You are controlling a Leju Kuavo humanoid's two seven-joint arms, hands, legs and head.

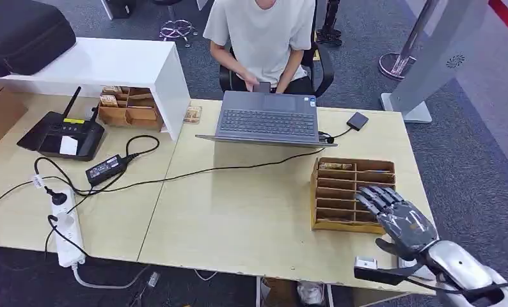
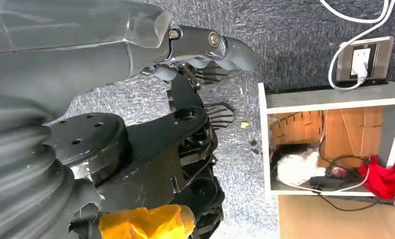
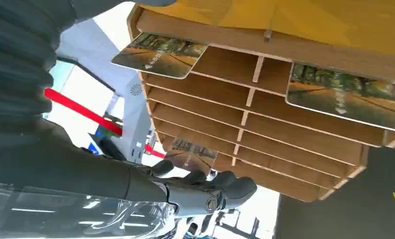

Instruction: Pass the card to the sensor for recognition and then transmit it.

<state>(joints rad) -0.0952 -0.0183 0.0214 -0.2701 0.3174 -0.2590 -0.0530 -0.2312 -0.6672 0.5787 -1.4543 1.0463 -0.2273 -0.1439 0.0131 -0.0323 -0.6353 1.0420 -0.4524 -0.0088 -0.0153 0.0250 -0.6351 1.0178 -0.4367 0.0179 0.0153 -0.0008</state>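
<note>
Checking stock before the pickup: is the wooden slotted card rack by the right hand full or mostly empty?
Mostly empty: the card rack shows three cards and many bare slots.

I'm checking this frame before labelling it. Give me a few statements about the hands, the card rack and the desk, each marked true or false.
1. The right hand is over the wooden card rack. True.
2. The right hand grips a card. False: it holds nothing, fingers apart.
3. The laptop is closed. False: it lies open.
4. A person sits behind the laptop. True.
5. The rack holds cards. True.
</note>
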